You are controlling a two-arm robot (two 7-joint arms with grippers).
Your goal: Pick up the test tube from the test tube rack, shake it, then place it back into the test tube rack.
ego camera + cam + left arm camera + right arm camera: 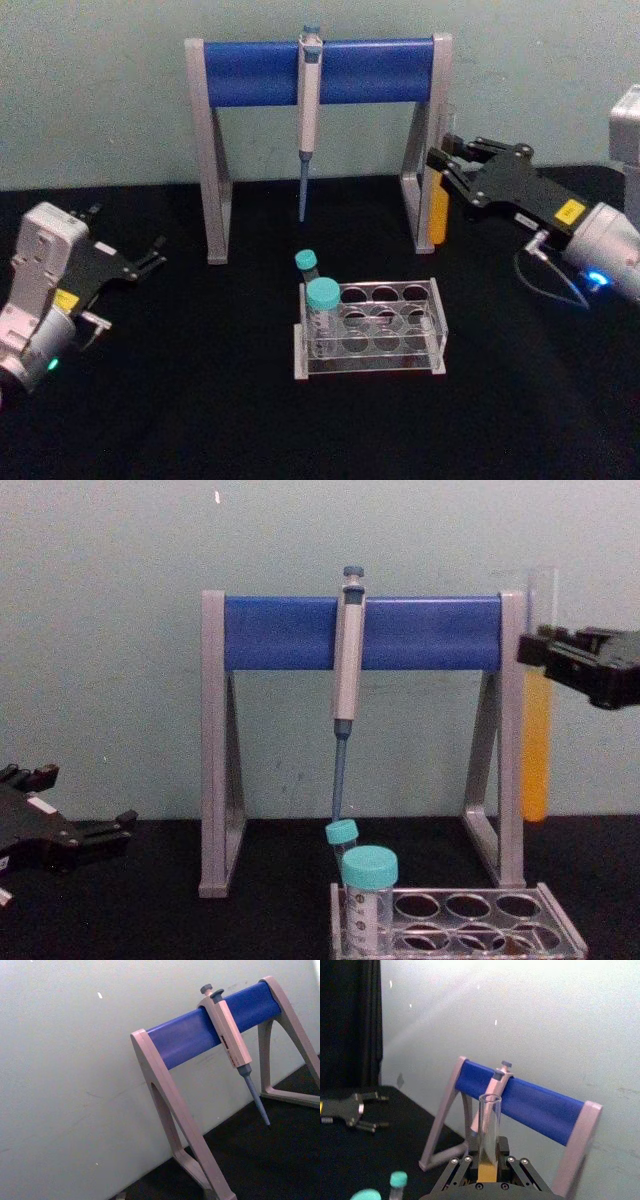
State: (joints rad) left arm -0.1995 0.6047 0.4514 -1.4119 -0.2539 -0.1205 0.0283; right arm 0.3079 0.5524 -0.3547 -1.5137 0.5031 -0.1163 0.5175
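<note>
1. Right hand (442,165) is clamped on the clear upper part of the test tube (438,214). The tube hangs upright, with orange-yellow liquid in its lower half.
2. The tube is in the air, a little above the black desk (150,410). It is just beside the right leg of the grey-and-blue pipette stand (320,70), behind and to the right of the test tube rack (370,366).
3. Judged from this, the pick-up is done. Whether the shake has happened cannot be told, and returning the tube to the rack remains.
4. Two teal-capped tubes (322,296) stand at the rack's left end.
5. The right arm reaches in from the right at the height of the stand's bar, with its fingers pointing left.
6. Left hand (152,252) sits low on the left, fingers spread and empty, well apart from the rack.
</note>
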